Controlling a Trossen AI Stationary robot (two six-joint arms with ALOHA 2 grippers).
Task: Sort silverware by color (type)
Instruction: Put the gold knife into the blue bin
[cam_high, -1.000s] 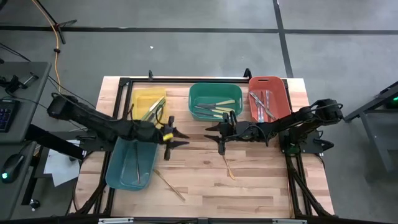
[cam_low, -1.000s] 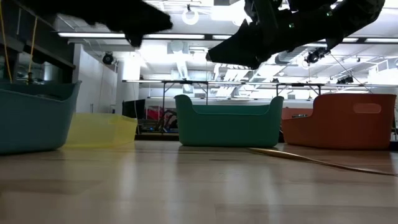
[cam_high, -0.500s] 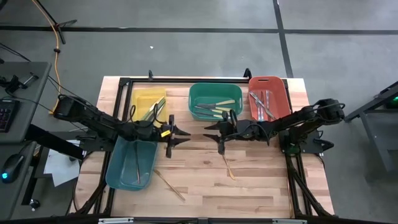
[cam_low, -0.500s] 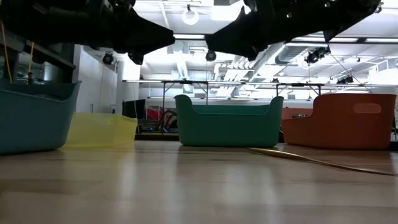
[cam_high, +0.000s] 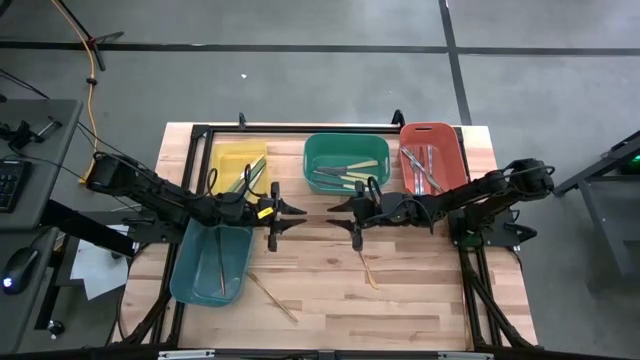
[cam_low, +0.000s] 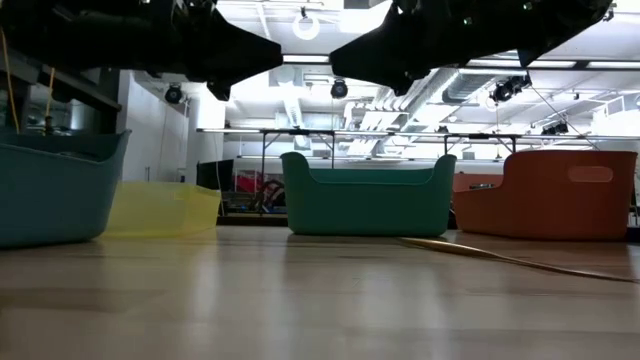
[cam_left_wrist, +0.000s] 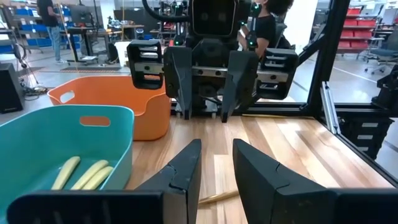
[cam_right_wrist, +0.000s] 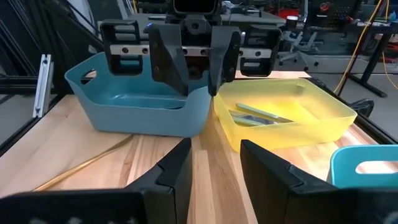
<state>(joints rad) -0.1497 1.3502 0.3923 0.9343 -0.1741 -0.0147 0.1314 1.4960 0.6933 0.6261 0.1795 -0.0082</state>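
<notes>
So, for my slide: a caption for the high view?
Two empty open grippers, left gripper and right gripper, face off above the table.

No text, label, brand, number or sign is showing legibly in any of the views. Nothing readable is appearing on the bins, the arms or the tabletop, and the room behind is offering no lettering that can be made out.
</notes>
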